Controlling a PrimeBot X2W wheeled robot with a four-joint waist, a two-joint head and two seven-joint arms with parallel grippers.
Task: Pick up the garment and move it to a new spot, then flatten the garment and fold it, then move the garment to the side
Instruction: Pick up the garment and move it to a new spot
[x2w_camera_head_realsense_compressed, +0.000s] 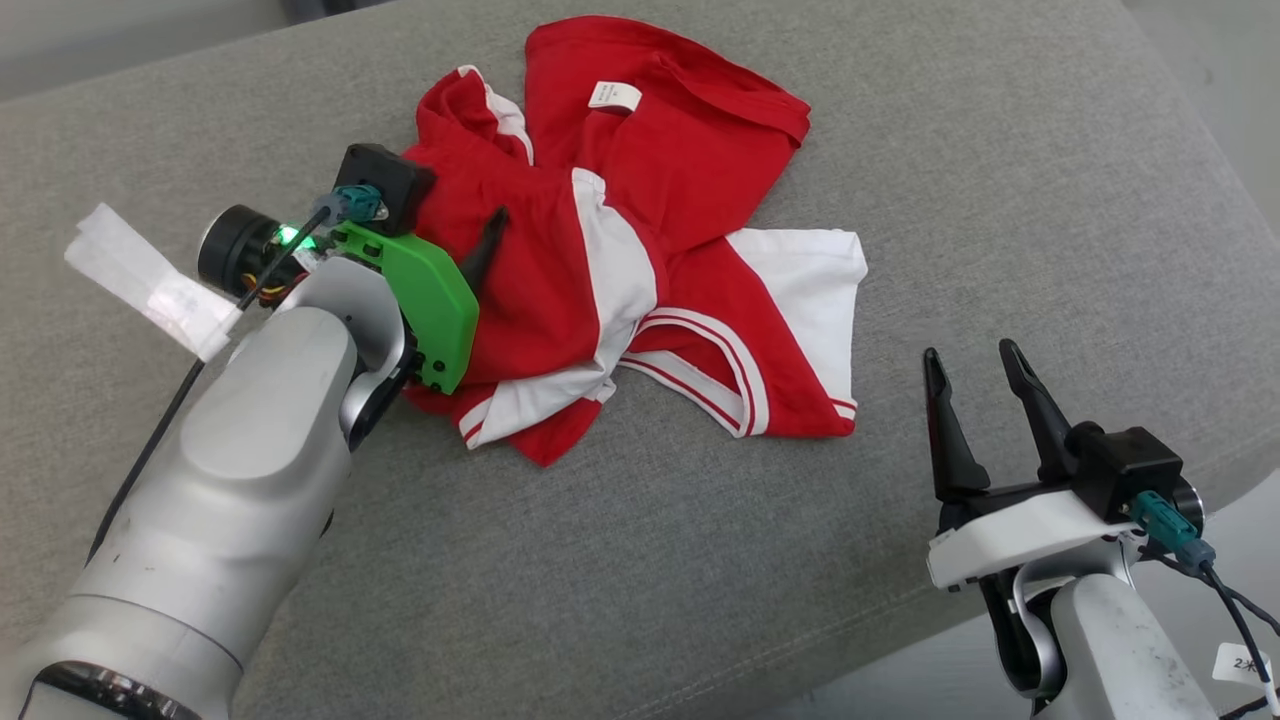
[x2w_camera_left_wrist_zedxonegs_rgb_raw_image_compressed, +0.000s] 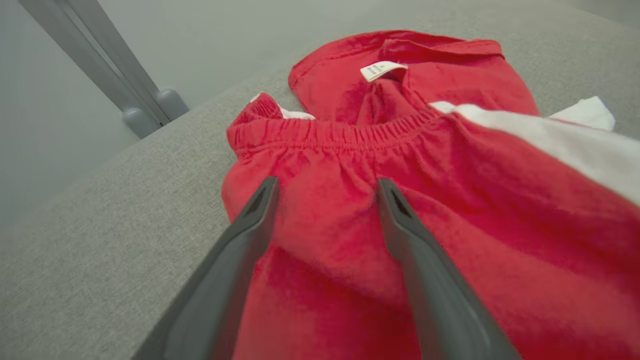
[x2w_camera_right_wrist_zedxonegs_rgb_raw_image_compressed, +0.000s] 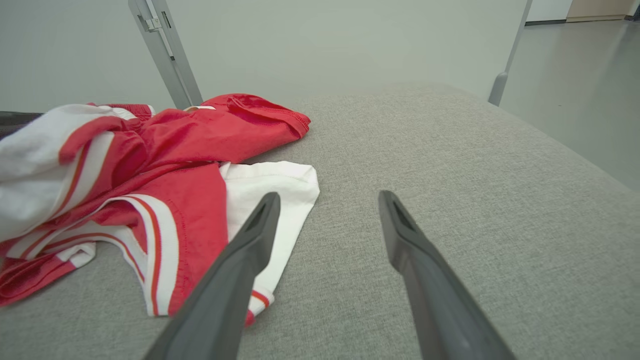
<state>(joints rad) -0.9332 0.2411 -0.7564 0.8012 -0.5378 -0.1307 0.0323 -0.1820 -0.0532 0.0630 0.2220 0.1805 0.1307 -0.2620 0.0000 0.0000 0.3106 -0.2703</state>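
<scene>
Two crumpled red-and-white fabric garments are lying on one grey woven cushion (x2w_camera_head_realsense_compressed: 950, 150); one white sewn-in label (x2w_camera_head_realsense_compressed: 614, 95) is showing; two dark-fingered grippers are showing, left gripper (x2w_camera_left_wrist_zedxonegs_rgb_raw_image_compressed: 326, 182) and right gripper (x2w_camera_head_realsense_compressed: 970, 352)

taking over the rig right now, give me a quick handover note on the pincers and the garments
Left pincer: open, gripping nothing, poised over the red cloth just short of the elastic waistband.
Right pincer: open and empty, over the bare grey cushion, apart from the cloth.
Garments: two, red and white, crumpled in a heap on the cushion, white label showing.
Done: nothing visible yet; the garments are not lifted.
To do: grasp a garment, move it to a new spot, flatten, fold, set aside.
</scene>
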